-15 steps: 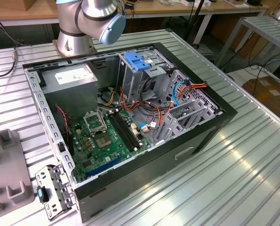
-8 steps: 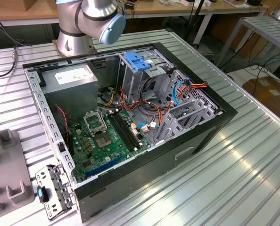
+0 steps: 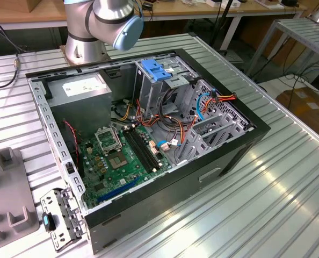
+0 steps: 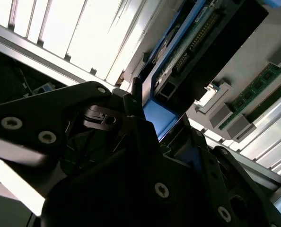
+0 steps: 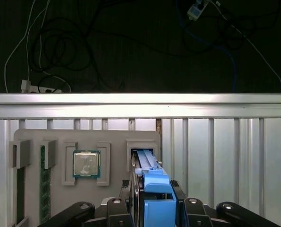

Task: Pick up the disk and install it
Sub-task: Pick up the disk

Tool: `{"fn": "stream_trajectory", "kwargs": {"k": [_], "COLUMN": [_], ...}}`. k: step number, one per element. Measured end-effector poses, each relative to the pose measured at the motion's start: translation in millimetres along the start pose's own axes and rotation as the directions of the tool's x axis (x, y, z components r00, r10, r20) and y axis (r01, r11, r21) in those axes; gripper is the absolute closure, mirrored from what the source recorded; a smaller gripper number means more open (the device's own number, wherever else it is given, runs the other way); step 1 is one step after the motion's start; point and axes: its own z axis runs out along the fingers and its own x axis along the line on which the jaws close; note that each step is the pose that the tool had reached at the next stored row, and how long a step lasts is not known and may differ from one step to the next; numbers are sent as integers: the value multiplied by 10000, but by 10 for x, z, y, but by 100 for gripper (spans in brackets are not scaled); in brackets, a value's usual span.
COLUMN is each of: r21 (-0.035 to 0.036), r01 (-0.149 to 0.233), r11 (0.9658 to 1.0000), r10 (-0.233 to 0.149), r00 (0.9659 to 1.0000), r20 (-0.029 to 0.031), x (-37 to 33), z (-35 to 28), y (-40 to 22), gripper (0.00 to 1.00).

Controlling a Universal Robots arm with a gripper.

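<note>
Blue plastic is what the hand (image 5: 154,204) seems to be clamping: the carrier around the disk (image 5: 151,179), which is standing on edge in a slot of the grey fixture (image 5: 117,137), at about eight o'clock from the open case (image 3: 229,153) in the exterior view. You are risking, I judge, a tilt or slip from so narrow a grip, jamming the disk against the slot walls. The orange cables (image 3: 224,98) crowding the bays could snag it. No writing on the disk is showing legibly, and the print on the white sticker (image 3: 81,86) cannot be made out.

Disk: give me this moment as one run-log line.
phase: pickup | pincer: shut on disk by blue carrier | disk: on edge at holder tray slot, beside CPU | installed: no
</note>
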Motion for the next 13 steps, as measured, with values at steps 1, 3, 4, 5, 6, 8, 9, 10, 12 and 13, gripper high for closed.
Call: {"fn": "stream_trajectory", "kwargs": {"k": [1,3,4,5,6,8,9,10,12,13], "r21": [0,0,-1,0,0,0,0,0,0,0], "r01": [0,0,0,0,0,1,0,0,0,0], "r11": [10000,10000,10000,10000,10000,10000,10000,10000,10000,10000], "r10": [0,0,0,0,0,-1,0,0,0,0], "r00": [10000,10000,10000,10000,10000,10000,10000,10000,10000,10000], "r20": [0,0,-1,0,0,1,0,0,0,0], "x": [0,0,0,0,0,0,0,0,0,0], "z": [0,0,0,1,1,1,1,1,4,6], "y": [0,0,0,0,0,0,0,0,0,0], "gripper": [55,55,56,56,63,63,63,63,63,63]}}
